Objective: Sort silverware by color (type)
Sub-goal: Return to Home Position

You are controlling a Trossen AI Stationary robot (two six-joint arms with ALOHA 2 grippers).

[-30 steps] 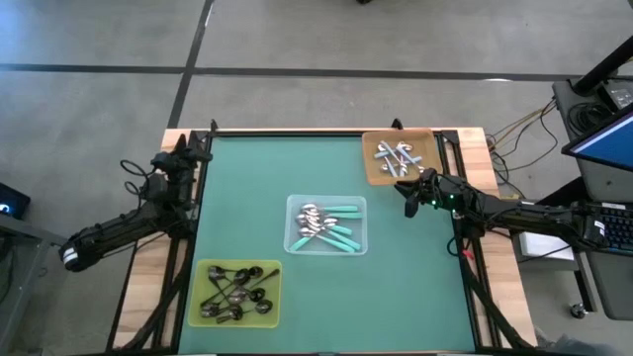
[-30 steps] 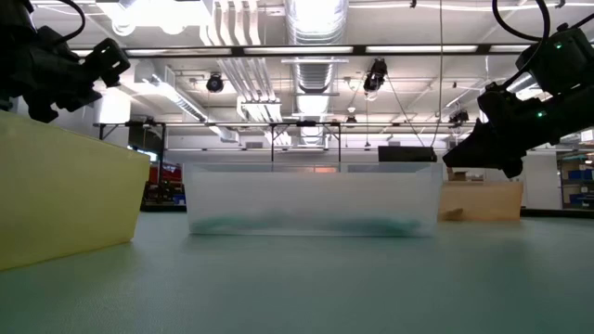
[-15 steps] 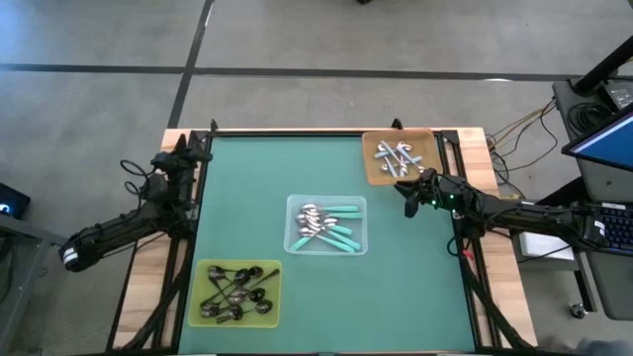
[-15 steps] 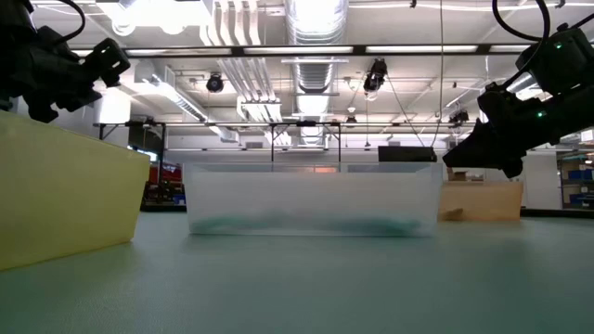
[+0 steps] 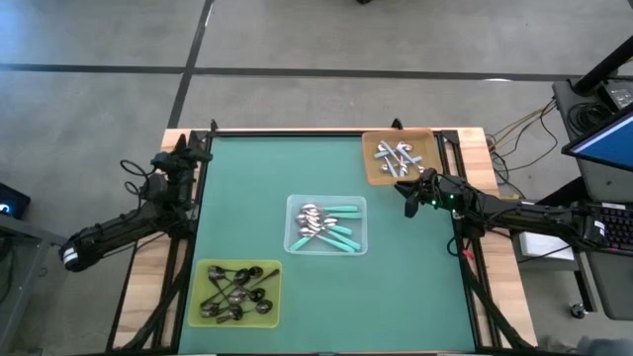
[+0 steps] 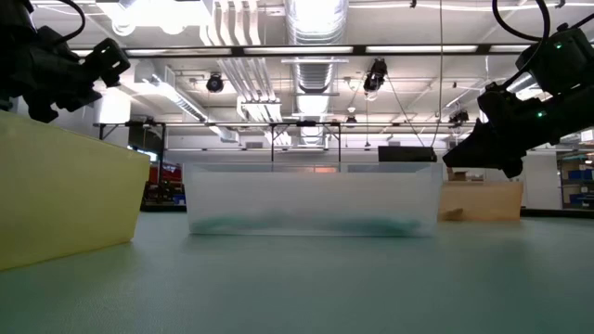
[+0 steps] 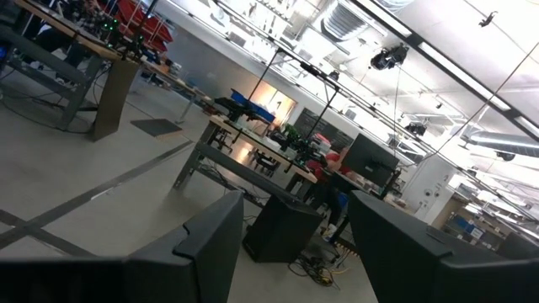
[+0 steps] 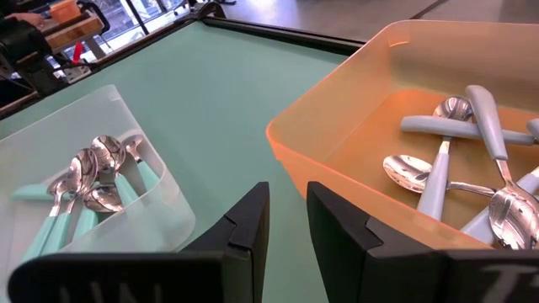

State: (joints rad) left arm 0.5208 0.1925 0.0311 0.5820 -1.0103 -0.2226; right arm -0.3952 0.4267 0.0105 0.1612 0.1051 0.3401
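Observation:
The silverware lies sorted in three trays. Dark spoons (image 5: pixel 235 289) lie in the yellow-green tray (image 5: pixel 269 318) at the near left. Teal-handled spoons (image 5: pixel 329 226) fill the clear tray (image 5: pixel 293 245) mid-table. Pale silver pieces (image 5: pixel 397 158) lie in the orange-brown tray (image 5: pixel 372 176) at the far right. My right gripper (image 5: pixel 406 199) hovers just near-side of the orange-brown tray (image 8: pixel 337 151), fingers (image 8: pixel 249 225) a narrow gap apart and empty. The pale pieces (image 8: pixel 459 160) and teal spoons (image 8: pixel 84 181) show past it. My left gripper (image 5: pixel 190 158) waits at the far left edge, open (image 7: pixel 290 252), facing the room.
Bare green mat (image 5: pixel 247 188) stretches between the trays and along the far left. In the low view the yellow-green tray's wall (image 6: pixel 65 195) stands close on the left and the clear tray (image 6: pixel 311 199) in the middle. Black rails (image 5: pixel 465 277) frame the table sides.

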